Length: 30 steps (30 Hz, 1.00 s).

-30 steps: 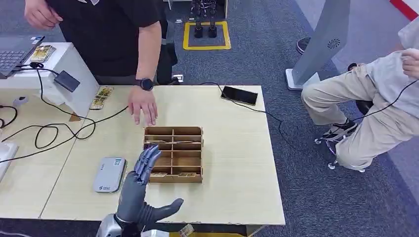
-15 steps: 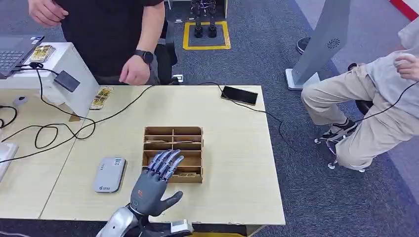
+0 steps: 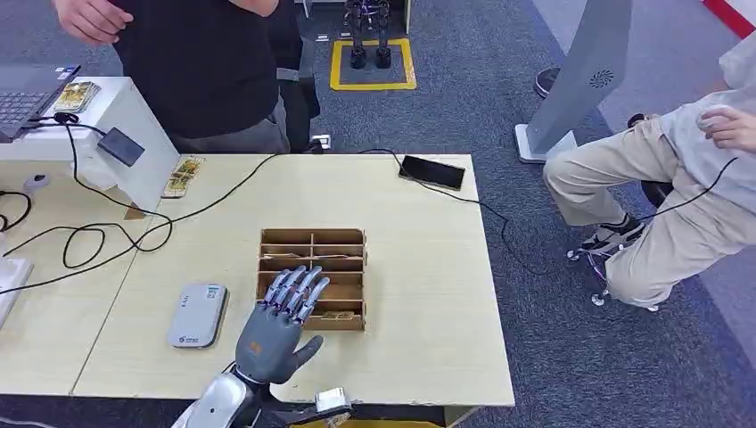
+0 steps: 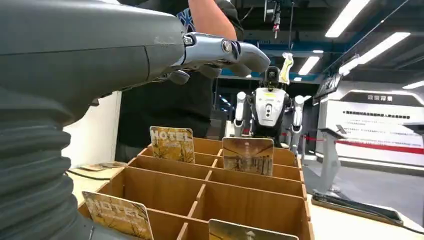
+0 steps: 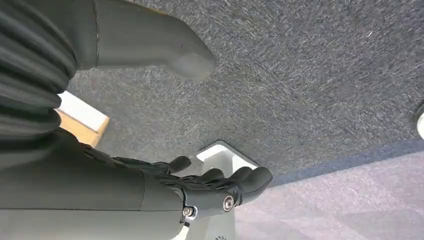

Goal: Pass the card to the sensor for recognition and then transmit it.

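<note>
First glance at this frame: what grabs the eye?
The left hand hovers open, fingers spread, over the near edge of the wooden card box mid-table; hotel cards stand upright in its compartments. A grey card reader lies left of the box, and a person in black stands across the table.

The left arm rises from below, its silver forearm angled forward; the left hand [image 3: 278,326] is held palm-down, fingers [image 3: 299,290] stretched forward and slightly apart, thumb out to the side, holding nothing; the right hand [image 5: 150,170] hangs low, fingers extended together, thumb apart, holding nothing.
</note>
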Tool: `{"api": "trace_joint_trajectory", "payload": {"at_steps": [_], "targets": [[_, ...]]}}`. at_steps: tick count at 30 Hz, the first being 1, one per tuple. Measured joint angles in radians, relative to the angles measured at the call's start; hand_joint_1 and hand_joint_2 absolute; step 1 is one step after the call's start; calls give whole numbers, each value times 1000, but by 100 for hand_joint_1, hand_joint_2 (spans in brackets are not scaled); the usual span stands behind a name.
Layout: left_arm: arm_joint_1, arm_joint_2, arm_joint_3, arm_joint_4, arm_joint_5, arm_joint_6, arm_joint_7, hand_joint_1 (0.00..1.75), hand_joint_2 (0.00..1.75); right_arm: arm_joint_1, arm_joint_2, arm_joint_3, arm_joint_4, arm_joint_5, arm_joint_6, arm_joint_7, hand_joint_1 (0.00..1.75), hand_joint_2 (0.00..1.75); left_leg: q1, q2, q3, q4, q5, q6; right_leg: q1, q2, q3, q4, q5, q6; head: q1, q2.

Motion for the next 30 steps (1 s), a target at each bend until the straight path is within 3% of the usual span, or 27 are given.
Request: {"api": "trace_joint_trajectory", "payload": {"at_steps": [5,9,30], "targets": [[-7,-5,0,14,-76,3,66,0,175,0,0,0,0,-3,0,5,0,175,0,0,0,0,0,0,0,0,0,0,0,0,0,0],[-12,-12,0,34,-94,2,80,0,175,0,0,0,-2,-7,0,6,0,175,0,0,0,0,0,0,0,0,0,0,0,0,0,0],[-44,-19,-23,107,-66,-13,56,0,175,0,0,0,-2,-11,0,0,0,175,0,0,0,0,0,0,0,0,0,0,0,0,0,0]]}}
